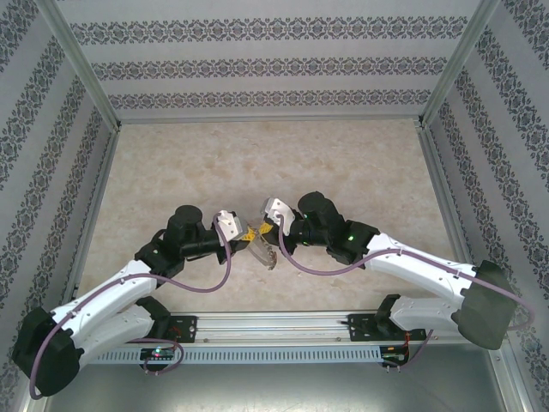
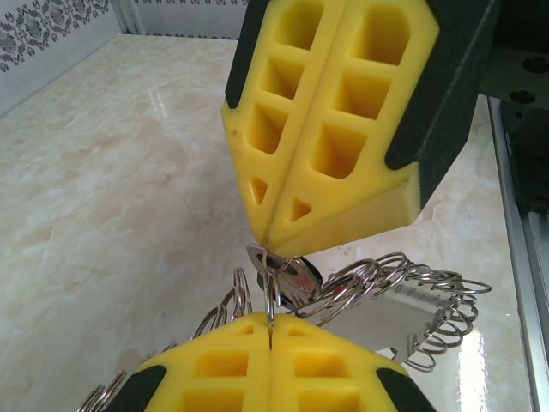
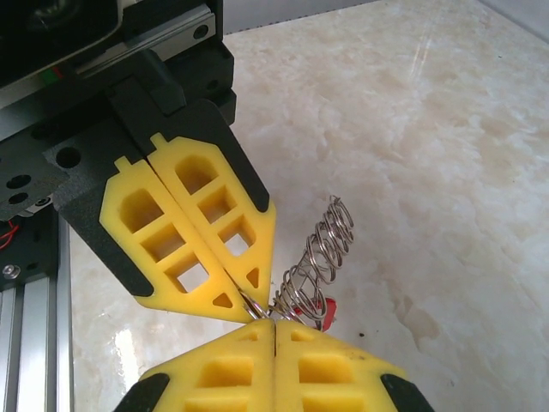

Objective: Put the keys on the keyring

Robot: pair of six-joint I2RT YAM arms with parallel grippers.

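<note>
Both grippers meet tip to tip above the middle of the table. My left gripper (image 1: 250, 232) (image 2: 271, 333) is shut on one thin wire loop of the keyring (image 2: 386, 287), whose many small loops fan out to the right. My right gripper (image 1: 266, 228) (image 2: 268, 245) (image 3: 274, 324) is shut on thin wire loops of the keyring too, and a key (image 2: 296, 276) with a dark head hangs close by. In the right wrist view the keyring (image 3: 324, 245) rises like a coil beyond the fingertips, with a red tag (image 3: 325, 311) just beside them.
The marble-patterned tabletop (image 1: 257, 163) lies open behind the grippers, walled by patterned panels on three sides. A metal rail (image 1: 274, 326) carrying the arm bases runs along the near edge. A flat shiny metal piece (image 2: 410, 316) hangs among the loops.
</note>
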